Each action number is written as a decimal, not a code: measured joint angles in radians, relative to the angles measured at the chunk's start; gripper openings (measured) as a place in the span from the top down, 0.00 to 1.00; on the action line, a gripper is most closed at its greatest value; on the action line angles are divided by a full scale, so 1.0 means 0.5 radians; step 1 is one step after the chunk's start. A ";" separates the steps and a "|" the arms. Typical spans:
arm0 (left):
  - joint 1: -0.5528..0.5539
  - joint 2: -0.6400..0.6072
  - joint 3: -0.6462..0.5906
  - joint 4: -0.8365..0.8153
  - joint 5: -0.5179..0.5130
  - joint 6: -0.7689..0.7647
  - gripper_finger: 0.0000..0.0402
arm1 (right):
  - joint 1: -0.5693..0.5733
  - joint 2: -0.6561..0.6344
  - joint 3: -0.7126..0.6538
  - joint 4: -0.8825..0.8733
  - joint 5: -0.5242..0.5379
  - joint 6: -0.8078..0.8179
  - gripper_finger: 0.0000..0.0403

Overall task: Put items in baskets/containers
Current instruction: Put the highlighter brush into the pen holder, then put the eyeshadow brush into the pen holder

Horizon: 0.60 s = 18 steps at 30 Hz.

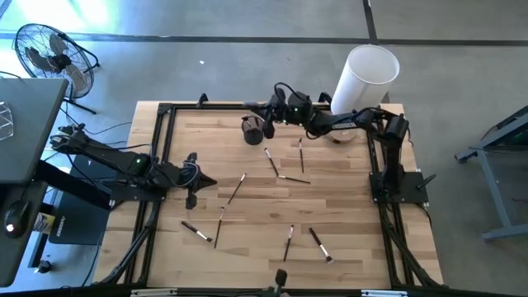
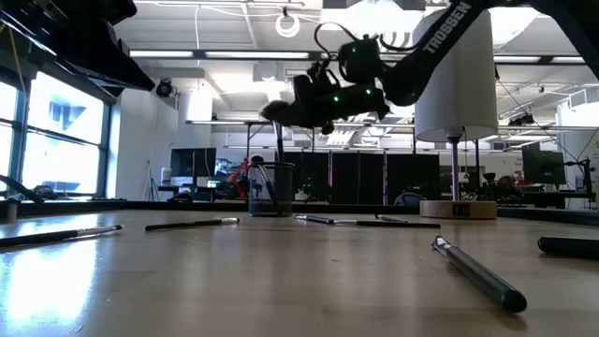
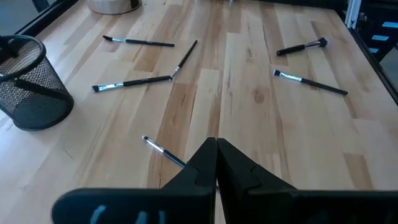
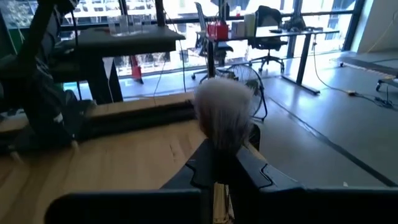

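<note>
Item: right gripper (image 1: 272,116), raised above the far side of the table (image 1: 247,247), close beside the mesh cup (image 1: 252,129). Fingers closed on one brush (image 4: 222,115); its wide pale head stands out past the fingertips in the right wrist view, and its handle is hidden between the fingers. Position relative to cup: the high view places the gripper just to the right of the cup and a little beyond it; the low view shows it clearly higher than the rim, with the brush head pointing roughly level toward the cup's side of the table. Judgement: the drop depends on bringing the brush over the cup mouth and tipping its long axis toward upright. Contents of cup: at least one dark handle leans inside, per the left wrist view. Item: loose brushes (image 1: 286,177), about eight, lying flat across the middle and near part of the table at mixed angles. Item: left gripper (image 1: 202,182), fingers pressed together and empty, held raised at the left side of the table, well apart from the cup; a thin brush (image 3: 163,151) lies just ahead of its tips.
</note>
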<state>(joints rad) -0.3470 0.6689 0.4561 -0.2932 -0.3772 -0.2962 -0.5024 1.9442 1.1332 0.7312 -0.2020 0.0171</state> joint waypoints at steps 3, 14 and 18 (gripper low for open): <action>0.000 0.030 0.000 -0.001 -0.001 0.000 1.00 | -0.006 0.000 -0.075 0.026 -0.012 0.000 0.95; 0.000 0.138 0.000 0.002 -0.003 0.000 1.00 | -0.003 -0.006 -0.133 -0.093 0.060 0.107 0.63; 0.000 0.138 0.000 0.017 -0.002 0.000 1.00 | -0.003 -0.093 -0.133 -0.160 0.075 0.094 0.56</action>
<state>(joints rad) -0.3471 0.7380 0.4561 -0.2849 -0.3783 -0.2962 -0.5037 1.8975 1.0668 0.6512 -0.1646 0.0641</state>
